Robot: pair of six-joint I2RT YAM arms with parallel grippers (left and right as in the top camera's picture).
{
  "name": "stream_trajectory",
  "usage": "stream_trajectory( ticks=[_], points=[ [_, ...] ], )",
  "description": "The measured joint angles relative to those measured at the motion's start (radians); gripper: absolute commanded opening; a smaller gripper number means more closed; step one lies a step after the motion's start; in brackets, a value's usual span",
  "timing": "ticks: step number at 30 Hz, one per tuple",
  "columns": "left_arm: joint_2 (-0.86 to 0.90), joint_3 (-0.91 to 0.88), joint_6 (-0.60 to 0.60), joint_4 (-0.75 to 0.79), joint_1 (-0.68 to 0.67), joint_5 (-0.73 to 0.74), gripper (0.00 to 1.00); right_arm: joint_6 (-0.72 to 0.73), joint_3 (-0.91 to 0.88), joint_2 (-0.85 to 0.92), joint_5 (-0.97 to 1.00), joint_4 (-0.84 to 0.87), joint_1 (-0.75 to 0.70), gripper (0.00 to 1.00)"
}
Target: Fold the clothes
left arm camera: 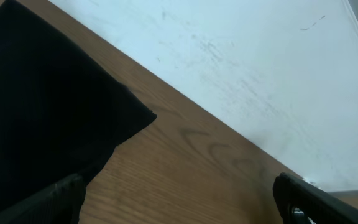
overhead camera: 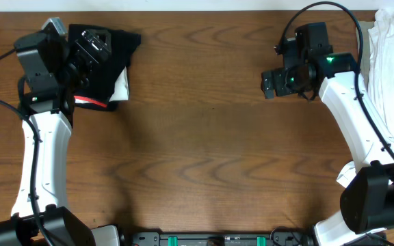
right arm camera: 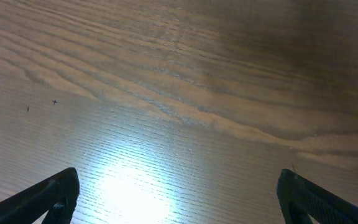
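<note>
Overhead: leggings point(overhead camera: 125, 42) lie folded at ten o'clock, clear of your workspace; left gripper point(overhead camera: 98, 42) and right gripper point(overhead camera: 267, 85) gape wide, empty.

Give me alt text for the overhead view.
A folded black garment lies at the table's far left, beneath the open left gripper. The open right gripper hangs over bare wood, near a white clothes pile at right.
</note>
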Motion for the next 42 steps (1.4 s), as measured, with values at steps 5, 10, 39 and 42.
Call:
stream_trajectory(
  ticks=[5,10,39,42],
  points=[
    [0.0,0.0,0.0,0.0,0.0,0.0,0.98,0.0,0.0,0.0,0.0,0.0,0.0,0.99],
    [0.0,0.0,0.0,0.0,0.0,0.0,0.98,0.0,0.0,0.0,0.0,0.0,0.0,0.99],
    [0.0,0.0,0.0,0.0,0.0,0.0,0.98,0.0,-0.006,-0.105,0.0,-0.001,0.006,0.99],
    [0.0,0.0,0.0,0.0,0.0,0.0,0.98,0.0,-0.006,-0.224,0.002,0.0,0.016,0.99]
  ],
)
